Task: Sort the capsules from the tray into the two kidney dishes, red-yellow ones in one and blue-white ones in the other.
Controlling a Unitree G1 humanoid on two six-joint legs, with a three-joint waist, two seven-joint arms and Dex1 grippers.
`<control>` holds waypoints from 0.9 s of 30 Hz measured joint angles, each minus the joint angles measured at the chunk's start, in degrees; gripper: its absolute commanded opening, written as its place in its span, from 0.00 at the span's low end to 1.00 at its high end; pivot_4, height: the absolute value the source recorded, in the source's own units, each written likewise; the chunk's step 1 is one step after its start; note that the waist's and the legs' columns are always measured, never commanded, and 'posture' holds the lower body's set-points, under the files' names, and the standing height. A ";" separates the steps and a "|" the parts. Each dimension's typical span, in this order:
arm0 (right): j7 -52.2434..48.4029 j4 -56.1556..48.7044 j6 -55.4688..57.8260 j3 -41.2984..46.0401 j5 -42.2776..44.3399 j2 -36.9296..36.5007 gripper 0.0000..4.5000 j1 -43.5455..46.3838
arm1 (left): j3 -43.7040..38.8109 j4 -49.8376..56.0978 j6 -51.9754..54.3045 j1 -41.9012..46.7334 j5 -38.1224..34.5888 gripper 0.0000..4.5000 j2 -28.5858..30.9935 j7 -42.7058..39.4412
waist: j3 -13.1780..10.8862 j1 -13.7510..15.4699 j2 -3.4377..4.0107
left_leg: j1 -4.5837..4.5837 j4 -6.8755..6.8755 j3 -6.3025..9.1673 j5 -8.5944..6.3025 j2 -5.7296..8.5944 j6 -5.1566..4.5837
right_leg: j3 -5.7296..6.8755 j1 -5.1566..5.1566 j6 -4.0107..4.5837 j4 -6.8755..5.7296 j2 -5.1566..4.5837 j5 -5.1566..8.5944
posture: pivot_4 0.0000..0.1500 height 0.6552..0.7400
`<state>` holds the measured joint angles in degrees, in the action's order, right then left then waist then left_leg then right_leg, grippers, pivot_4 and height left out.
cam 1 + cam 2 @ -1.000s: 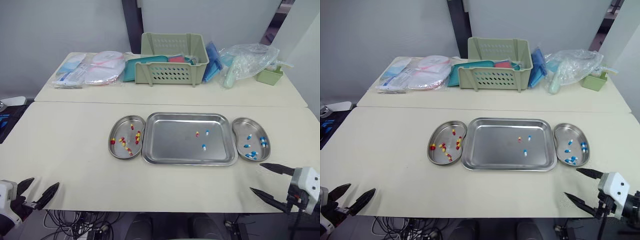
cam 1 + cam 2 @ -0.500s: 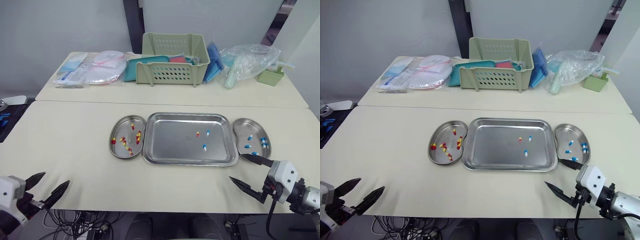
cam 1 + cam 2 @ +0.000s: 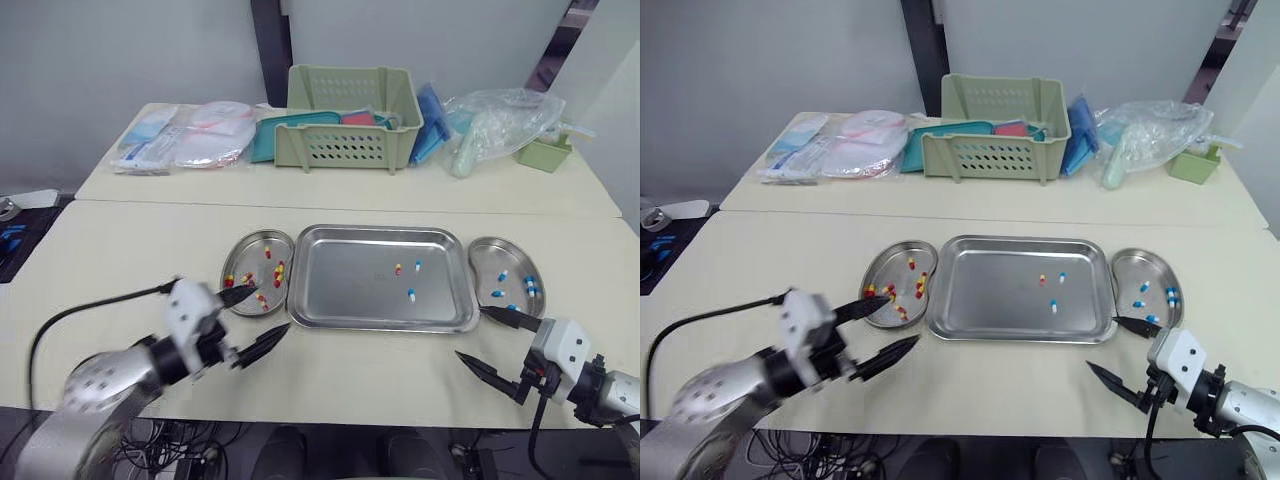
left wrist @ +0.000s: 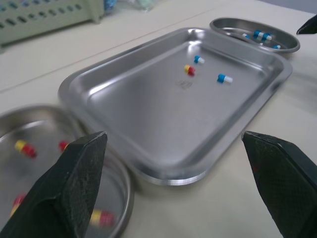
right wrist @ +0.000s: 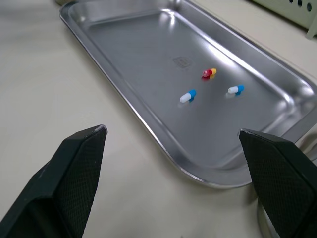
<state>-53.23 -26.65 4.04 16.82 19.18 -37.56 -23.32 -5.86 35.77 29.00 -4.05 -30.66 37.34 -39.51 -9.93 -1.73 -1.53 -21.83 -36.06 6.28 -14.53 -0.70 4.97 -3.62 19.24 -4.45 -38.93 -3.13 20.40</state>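
Sorting looks close to its end on the cream table point(image 3: 150, 260). The steel tray point(image 3: 340, 290) at the centre holds just three capsules: a red-yellow capsule point(image 3: 397, 269) just beside a blue-white capsule point(image 3: 417, 266), and a second blue-white capsule point(image 3: 409, 294) a little nearer the robot. All three lie in the tray's right half, none touching another.

The left kidney dish point(image 3: 250, 252), set against the tray's left rim, carries a scatter of red-yellow pieces and nothing blue. The right kidney dish point(image 3: 490, 255), against the opposite rim, carries a handful of blue-white ones and nothing red. By that showing, the bulk of the job is done and three picks are left, one bound left and two bound right.

Neither arm holds anything. The left gripper point(image 3: 272, 309) hangs with its black fingers spread wide over the near end of the left kidney dish and the tray's near-left corner. Its wrist camera looks across the tray toward the three capsules. The right gripper point(image 3: 470, 332) is likewise splayed and empty, low by the tray's near-right corner, with one fingertip close to the near end of the right kidney dish.

At the back sit a slotted green basket point(image 3: 350, 130) and a clear plastic bag point(image 3: 500, 120).
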 measured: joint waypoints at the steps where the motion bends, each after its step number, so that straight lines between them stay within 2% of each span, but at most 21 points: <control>1: 0.21 -0.01 -0.02 -0.06 -0.01 0.12 1.00 -0.37 | 2.00 -0.44 0.62 2.33 0.42 0.96 -0.33 0.06 | 0.01 -0.12 0.03 | 0.01 0.00 -0.01 0.00 0.00 0.00 | -0.01 0.01 0.00 -0.01 0.00 0.00 | 1.00 0.99; 3: 0.60 -0.08 -0.08 -0.20 -0.01 0.49 1.00 -0.79 | 5.43 -1.58 1.21 5.67 0.93 0.86 -0.86 -0.31 | 0.00 -0.33 0.04 | 0.01 0.01 -0.02 0.00 -0.01 0.00 | -0.02 0.02 0.00 -0.02 0.01 0.00 | 1.00 0.99; 6: 1.00 -0.19 -0.33 -0.43 -0.04 0.70 1.00 -1.05 | 9.99 -6.30 1.77 11.85 2.91 0.66 -1.77 -1.58 | -0.01 -0.04 0.08 | 0.02 -0.04 0.01 0.01 0.01 0.00 | 0.02 -0.01 0.00 -0.05 0.01 0.00 | 1.00 0.99; 11: 2.23 -0.56 -0.69 -1.72 -0.21 1.52 1.00 -0.99 | 16.96 -16.19 2.21 24.30 7.57 0.66 -8.16 -0.94 | -0.01 0.26 0.06 | -0.07 -0.09 0.02 0.01 0.07 0.00 | 0.02 0.00 -0.02 0.02 -0.01 -0.01 | 1.00 0.99; 17: 3.74 -0.57 -1.26 -2.45 -0.85 2.25 1.00 -1.89 | 20.99 -22.96 7.62 30.16 11.67 0.66 -18.62 6.44 | -0.01 0.03 0.07 | -0.07 -0.11 0.04 0.01 0.06 0.00 | 0.02 0.01 -0.02 -0.03 0.00 -0.01 | 1.00 0.99; 27: 4.78 -0.57 -2.31 -2.91 -1.67 2.70 1.00 -3.12 | 24.22 -35.85 10.54 36.94 19.60 0.66 -30.37 16.53 | -0.01 0.17 0.07 | -0.08 -0.14 0.03 0.01 0.09 0.01 | 0.01 -0.01 -0.03 -0.01 -0.01 -0.01 | 1.00 0.99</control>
<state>-48.46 -27.22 1.73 13.91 17.51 -34.86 -26.45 18.37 -0.08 39.54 32.90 -11.06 6.97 -22.98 -9.94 -1.56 -1.47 -21.91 -36.20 6.31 -14.52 -0.61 4.98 -3.61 19.24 -4.48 -38.94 -3.14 20.39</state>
